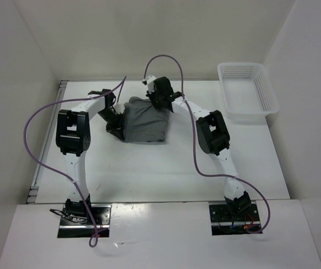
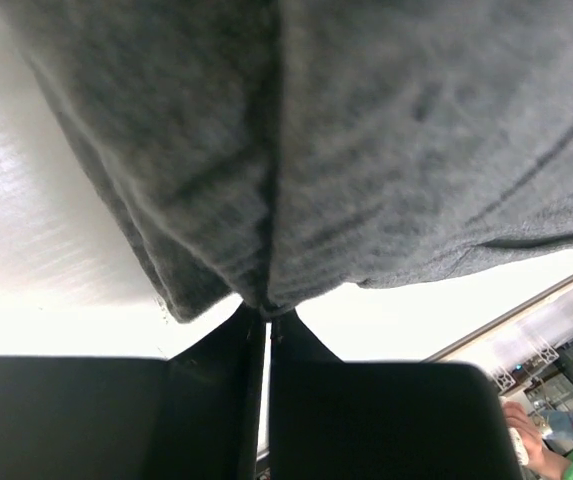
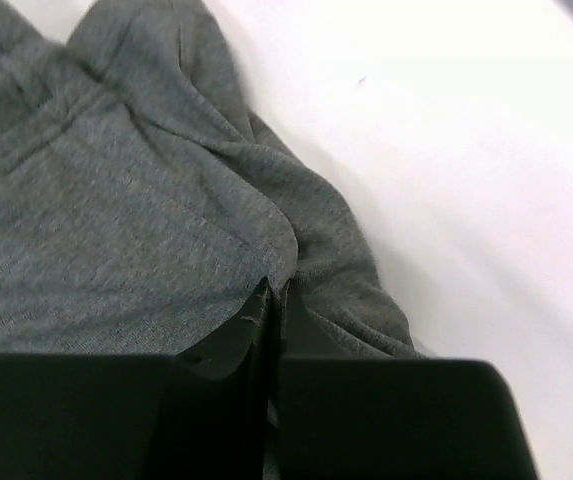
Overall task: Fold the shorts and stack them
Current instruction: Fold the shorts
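Pinching grey shorts point(image 1: 146, 120) at opposite edges with left claw point(image 2: 268, 312) and right claw point(image 3: 276, 290), both clamped tight, probably to fold them.

from above i see the shorts point(image 1: 144, 120) lying bunched in a rough grey rectangle near the far edge of the counter point(image 1: 149, 174), about midway along it. my left gripper point(image 1: 115, 122) sits at their left side and my right gripper point(image 1: 159, 100) at their far right corner, both touching the fabric. i can't make out the jaws from here. a white mesh basket point(image 1: 242, 66) stands in the far right corner, well apart from the shorts.
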### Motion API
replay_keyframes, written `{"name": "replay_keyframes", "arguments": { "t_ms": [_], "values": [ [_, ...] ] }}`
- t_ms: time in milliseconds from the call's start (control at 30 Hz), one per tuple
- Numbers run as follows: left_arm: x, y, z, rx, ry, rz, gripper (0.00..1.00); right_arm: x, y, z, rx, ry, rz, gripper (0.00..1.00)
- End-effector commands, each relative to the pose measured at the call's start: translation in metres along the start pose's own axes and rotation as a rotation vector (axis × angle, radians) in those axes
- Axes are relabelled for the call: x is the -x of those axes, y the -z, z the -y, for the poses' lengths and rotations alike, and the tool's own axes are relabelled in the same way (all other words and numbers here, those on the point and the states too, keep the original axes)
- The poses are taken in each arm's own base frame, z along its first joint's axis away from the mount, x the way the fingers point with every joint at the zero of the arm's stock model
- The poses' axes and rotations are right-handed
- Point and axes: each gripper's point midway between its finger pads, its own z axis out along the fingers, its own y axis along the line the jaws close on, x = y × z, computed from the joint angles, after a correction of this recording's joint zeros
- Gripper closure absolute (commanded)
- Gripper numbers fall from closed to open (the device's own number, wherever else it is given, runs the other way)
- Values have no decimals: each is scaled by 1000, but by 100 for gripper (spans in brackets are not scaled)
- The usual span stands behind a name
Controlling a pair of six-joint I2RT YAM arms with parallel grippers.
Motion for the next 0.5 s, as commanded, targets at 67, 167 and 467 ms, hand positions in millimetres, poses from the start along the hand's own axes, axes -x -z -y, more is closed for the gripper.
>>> {"name": "replay_keyframes", "arguments": {
  "t_ms": [67,167,467],
  "values": [
    [4,6,-10,50,-24,15,100,66,13,54,-228,-81,182,100],
    [4,6,-10,50,-24,15,100,55,10,66,-277,-90,163,100],
    [18,15,-6,53,-42,56,66,33,-3,42,-168,45,108,70]
  ]
}}
